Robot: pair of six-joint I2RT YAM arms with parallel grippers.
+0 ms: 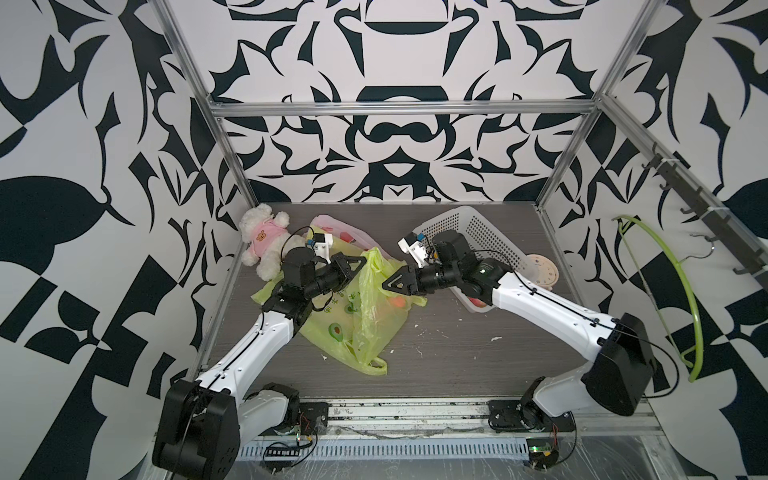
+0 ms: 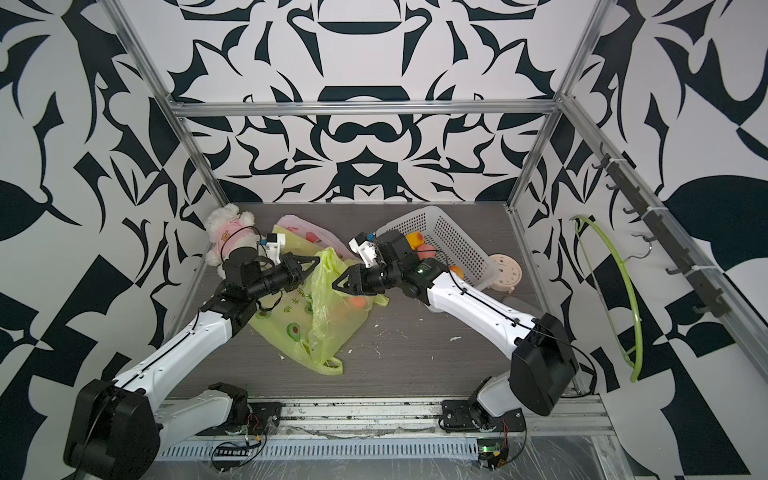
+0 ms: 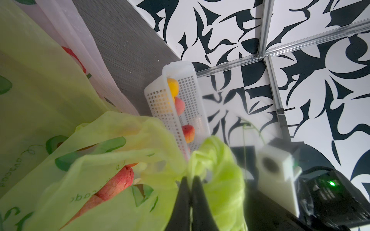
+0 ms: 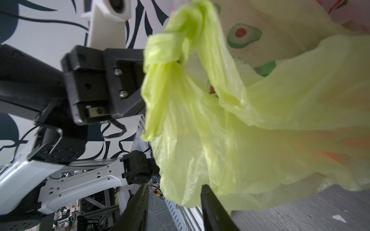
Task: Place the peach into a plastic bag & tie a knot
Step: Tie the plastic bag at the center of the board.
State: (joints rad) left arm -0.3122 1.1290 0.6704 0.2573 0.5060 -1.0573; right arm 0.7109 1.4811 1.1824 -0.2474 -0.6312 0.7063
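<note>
The plastic bag (image 1: 376, 320) is seen as thin, crinkled, translucent film; the basket (image 1: 478, 230) as perforated white plastic; the table (image 1: 457, 361) as matt wood-grain.

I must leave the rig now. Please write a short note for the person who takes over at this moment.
Left gripper: jaws shut on the bunched handles of the green bag, holding them up.
Right gripper: jaws open; the green bag hangs between them, not gripped.
Peach: inside the green bag, visible through the plastic.
Done: peach bagged; handles look looped into a loose knot.
Left: pull the knot tight, then release.
</note>
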